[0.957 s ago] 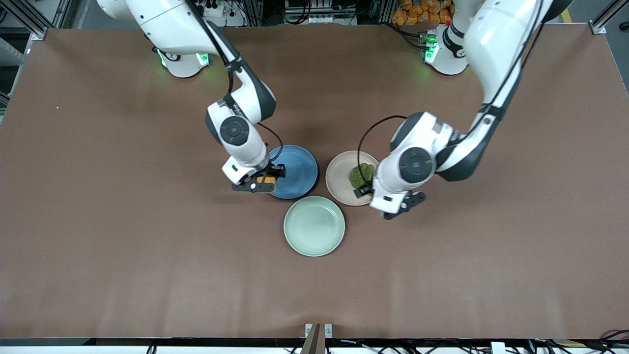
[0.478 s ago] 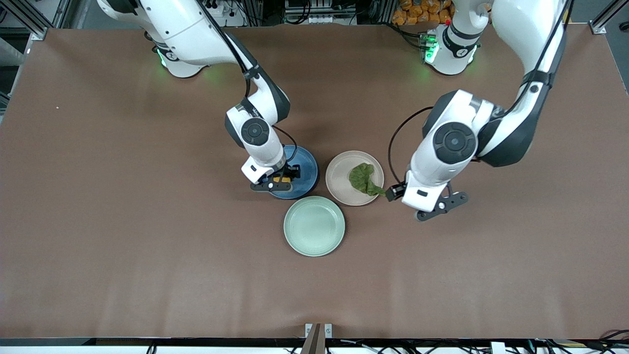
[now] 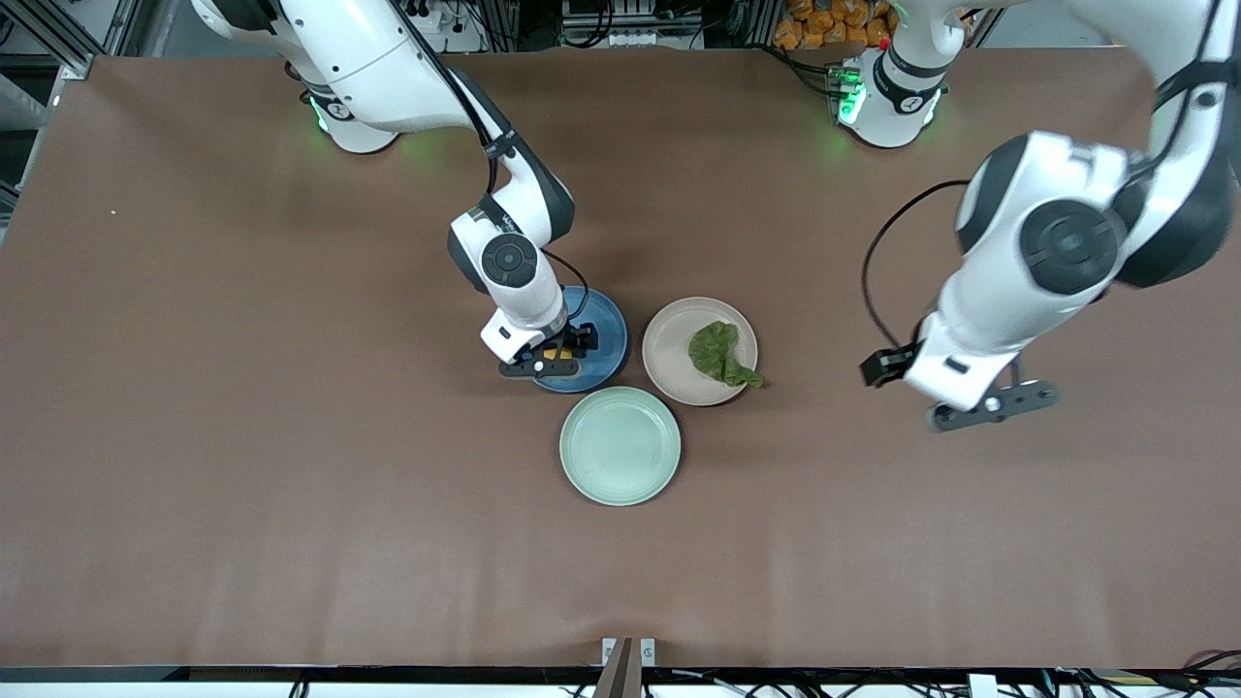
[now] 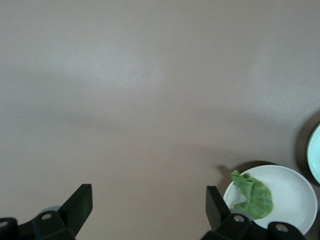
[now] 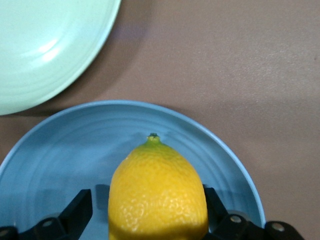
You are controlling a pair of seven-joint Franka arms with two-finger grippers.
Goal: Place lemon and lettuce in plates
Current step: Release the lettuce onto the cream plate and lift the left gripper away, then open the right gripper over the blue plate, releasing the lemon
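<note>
The yellow lemon (image 3: pixel 556 355) lies on the blue plate (image 3: pixel 603 328), near the middle. My right gripper (image 3: pixel 551 359) is down around it with its fingers spread, a gap showing on one side. The right wrist view shows the lemon (image 5: pixel 157 192) between the fingers on the blue plate (image 5: pixel 55 160). The dark green lettuce (image 3: pixel 718 351) lies on the beige-pink plate (image 3: pixel 669 339), its tail over the rim. My left gripper (image 3: pixel 880 368) is open and empty, up over bare table toward the left arm's end. The left wrist view shows the lettuce (image 4: pixel 255 195) on its plate (image 4: pixel 295 182).
An empty pale mint-green plate (image 3: pixel 620 446) sits nearer the front camera than the other two plates, close to both. It also shows in the right wrist view (image 5: pixel 45 45). The brown table (image 3: pixel 242 485) spreads wide all around.
My left gripper has let go of the lettuce on the beige-pink plate and drawn away toward the left arm's end. My right gripper has set the lemon down on the blue plate.
</note>
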